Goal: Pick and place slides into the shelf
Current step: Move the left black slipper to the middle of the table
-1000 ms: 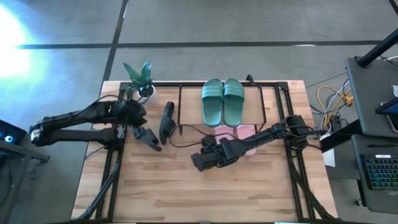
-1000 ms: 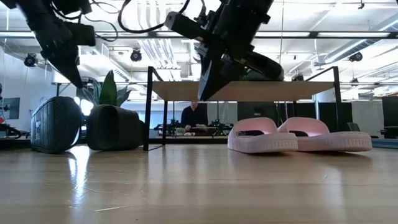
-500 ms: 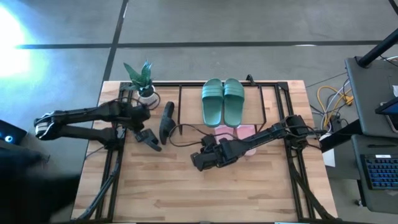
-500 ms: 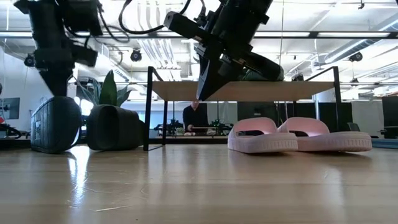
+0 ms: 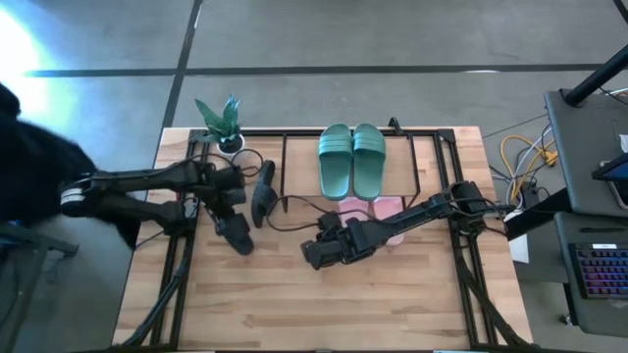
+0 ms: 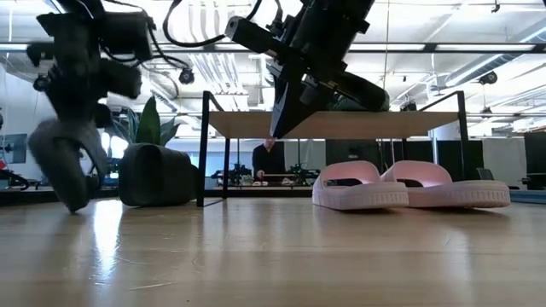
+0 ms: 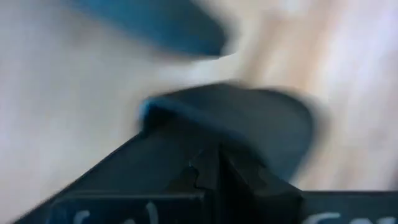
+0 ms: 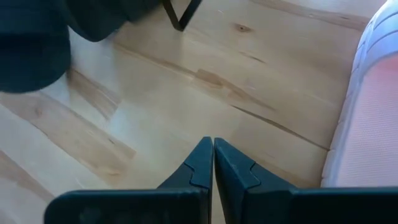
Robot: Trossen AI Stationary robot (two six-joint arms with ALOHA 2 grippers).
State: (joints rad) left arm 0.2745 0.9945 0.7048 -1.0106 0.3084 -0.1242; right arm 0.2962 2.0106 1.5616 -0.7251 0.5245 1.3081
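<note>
The black slide in play [image 5: 236, 235] is off to the left of the shelf [image 5: 299, 167], hanging tilted and low over the table [image 5: 324, 304], and the left gripper [image 7: 217, 168] has its fingers pinched tight on it. It's blurry in the low view, so I honestly can't tell whether the toe is brushing the wood. The grip looks like a skinny pinch on floppy rubber, so my worry is that the slide swings or peels out on the way over. It could also clip the other black slide [image 5: 263, 191], which is balanced on its edge right beside it next to the shelf's left leg, or catch the little potted plant [image 5: 222, 120] at the back corner. The right gripper [image 8: 212, 149] is parked above the table in front of the shelf, fingers closed on nothing, and it could get in the way of a straight run to the open spot under the board. Headcount: six slides. That's two green [image 5: 351, 162] side by side on the top board, two pink [image 6: 409, 186] underneath on the table, and two black, one held and one waiting. Plus one shelf and one plant.
</note>
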